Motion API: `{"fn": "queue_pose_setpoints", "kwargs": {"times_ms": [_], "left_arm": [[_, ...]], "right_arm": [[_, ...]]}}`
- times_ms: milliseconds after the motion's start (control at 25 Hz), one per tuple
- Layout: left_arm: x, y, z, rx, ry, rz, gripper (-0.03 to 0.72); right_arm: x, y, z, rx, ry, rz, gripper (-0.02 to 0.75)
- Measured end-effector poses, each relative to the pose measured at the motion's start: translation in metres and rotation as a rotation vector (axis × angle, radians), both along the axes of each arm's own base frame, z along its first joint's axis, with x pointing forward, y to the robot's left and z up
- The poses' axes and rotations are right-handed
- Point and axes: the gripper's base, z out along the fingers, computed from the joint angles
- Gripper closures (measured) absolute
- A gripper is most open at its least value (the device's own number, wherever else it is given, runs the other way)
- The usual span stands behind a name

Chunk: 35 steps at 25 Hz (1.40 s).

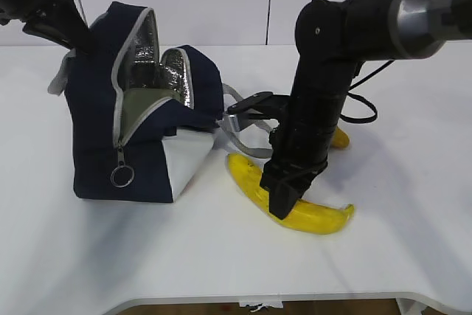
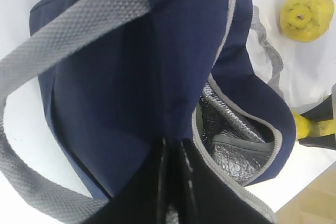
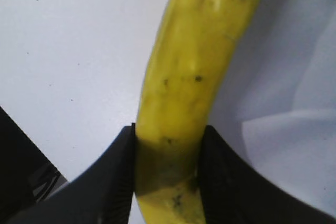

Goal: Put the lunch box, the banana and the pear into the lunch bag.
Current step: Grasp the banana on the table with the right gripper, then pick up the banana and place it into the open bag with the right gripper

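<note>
The navy lunch bag (image 1: pixel 92 130) stands on the white table with its zipper open and the foil lining showing. A sage-green surface (image 1: pixel 147 101) inside its mouth looks like the lunch box lid. My left gripper (image 1: pixel 76 40) is shut on the bag's navy fabric at the top back edge, also in the left wrist view (image 2: pixel 173 153). The banana (image 1: pixel 317 215) lies on the table to the right of the bag. My right gripper (image 1: pixel 284 201) is shut on the banana (image 3: pixel 194 66) near its middle. The pear (image 2: pixel 307 14) sits behind my right arm (image 1: pixel 339 138).
The bag's grey webbing handles (image 1: pixel 237 119) trail on the table between the bag and the banana. One grey handle (image 2: pixel 63 35) loops across the left wrist view. The table's front edge (image 1: pixel 258 302) is close below the banana.
</note>
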Motion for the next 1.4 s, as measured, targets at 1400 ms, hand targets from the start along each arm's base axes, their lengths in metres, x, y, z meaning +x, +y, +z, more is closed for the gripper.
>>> {"fn": "queue_pose_setpoints", "kwargs": {"times_ms": [1400], "left_arm": [[0.000, -0.002, 0.002, -0.034, 0.003, 0.003, 0.691]], "right_arm": [[-0.035, 0.011, 0.184, 0.547, -0.265, -0.385, 0.461]]}}
